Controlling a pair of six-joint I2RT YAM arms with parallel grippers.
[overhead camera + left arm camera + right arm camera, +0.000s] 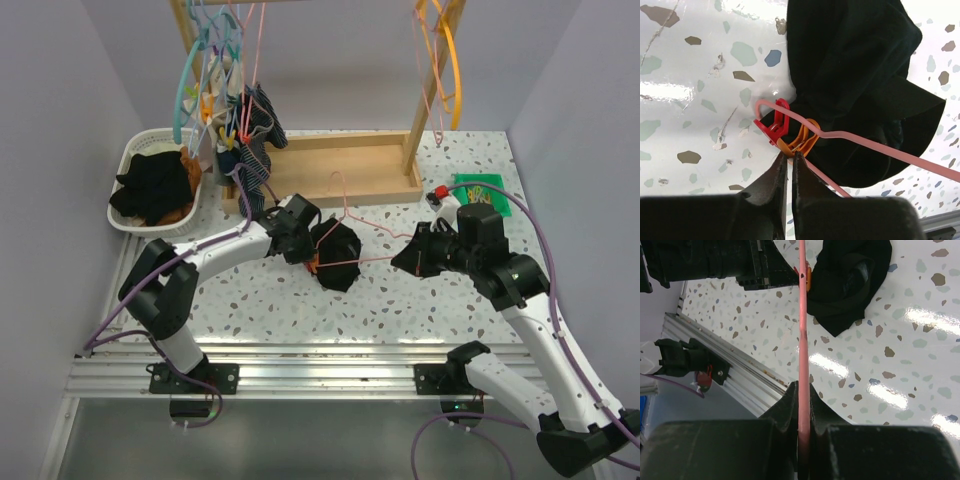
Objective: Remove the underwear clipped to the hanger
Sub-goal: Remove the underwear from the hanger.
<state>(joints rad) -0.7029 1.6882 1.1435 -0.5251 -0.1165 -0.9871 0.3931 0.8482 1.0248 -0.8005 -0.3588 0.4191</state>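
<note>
Over speckled table (400,300), with left gripper (789,156) pinching orange clip (802,140) at its tips, right gripper (803,387) clamped on pink hanger (802,330), underwear (855,75) just beyond left jaws: could slip off clip, leaving cloth caught.

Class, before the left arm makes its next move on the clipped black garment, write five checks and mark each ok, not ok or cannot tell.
1. Right jaws clamped on the pink hanger: ok.
2. Left jaws closed on the orange clip, at its handle end: ok.
3. Orange clip's mouth let go of the underwear: cannot tell, the cloth hides it.
4. Red clip free of the cloth: cannot tell.
5. Basket in place at the far left, already holding black garments: ok.
</note>
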